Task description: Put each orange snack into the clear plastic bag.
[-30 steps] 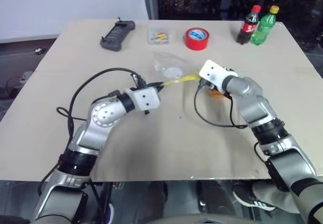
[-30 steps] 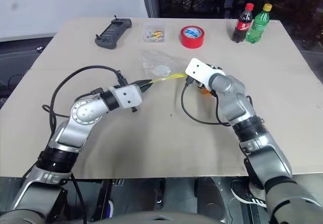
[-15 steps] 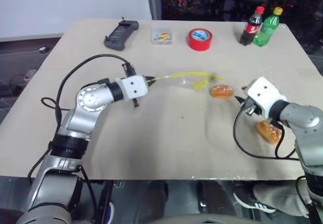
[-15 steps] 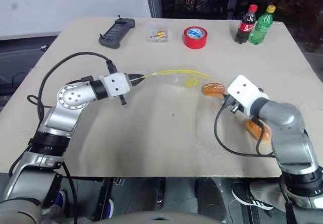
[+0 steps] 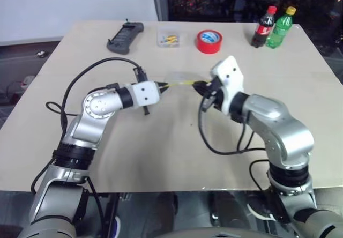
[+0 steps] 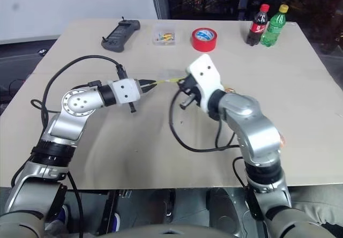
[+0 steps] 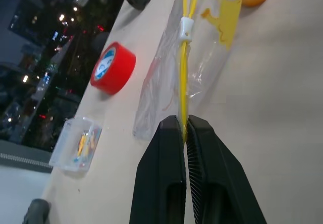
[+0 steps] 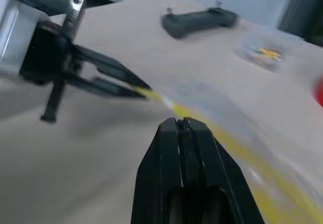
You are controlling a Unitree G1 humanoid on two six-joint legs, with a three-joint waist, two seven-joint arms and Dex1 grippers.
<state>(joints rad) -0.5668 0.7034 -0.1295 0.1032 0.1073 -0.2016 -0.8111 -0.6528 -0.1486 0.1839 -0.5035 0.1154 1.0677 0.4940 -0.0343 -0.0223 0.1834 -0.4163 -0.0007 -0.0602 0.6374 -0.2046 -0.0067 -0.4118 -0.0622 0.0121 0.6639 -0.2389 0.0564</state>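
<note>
While we log: left gripper [image 7: 183, 128] clenched on clear plastic bag [image 7: 174, 77] seal | right gripper [image 8: 183, 125] clenched empty, bag at its 12 o'clock

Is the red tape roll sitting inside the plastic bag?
No. In the left wrist view the red tape roll lies on the table beside the clear plastic bag, not inside it.

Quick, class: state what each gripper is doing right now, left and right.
Left gripper: closed on the yellow seal strip of the clear plastic bag.
Right gripper: closed beside the bag's mouth; it holds nothing.
</note>
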